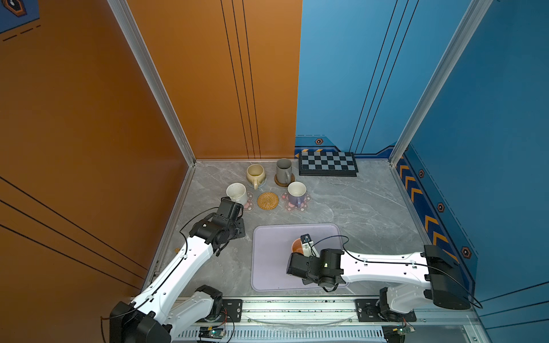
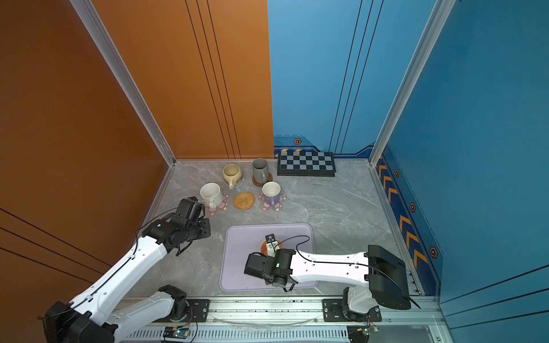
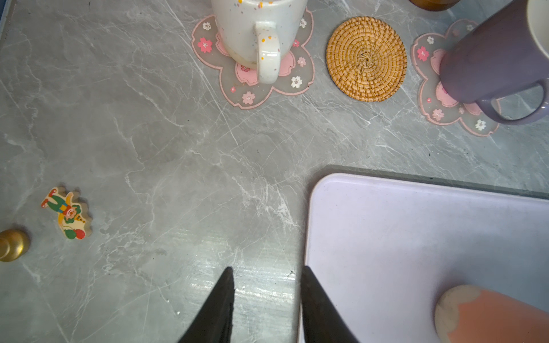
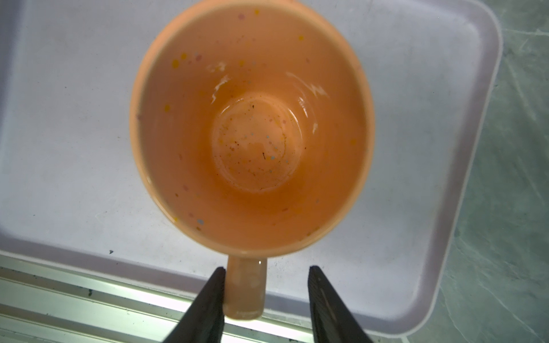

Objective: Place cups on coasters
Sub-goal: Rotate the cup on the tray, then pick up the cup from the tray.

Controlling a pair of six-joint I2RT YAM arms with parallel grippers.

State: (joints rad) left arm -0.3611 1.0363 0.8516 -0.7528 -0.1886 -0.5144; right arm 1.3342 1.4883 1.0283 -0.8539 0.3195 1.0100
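An orange cup stands upright on the lavender tray. My right gripper is open around its handle; one finger touches the handle and the other stands apart. The tan rattan coaster lies bare. A white speckled cup and a lavender cup each stand on a pink flower coaster. The beige cup sits on a grey coaster and the grey cup on a brown disc. My left gripper is open and holds nothing, above the table beside the tray's corner.
A black-and-grey checkered board lies at the back wall. A small clown figure and a brass knob lie on the marble table near the left arm. Metal rails run along the front edge.
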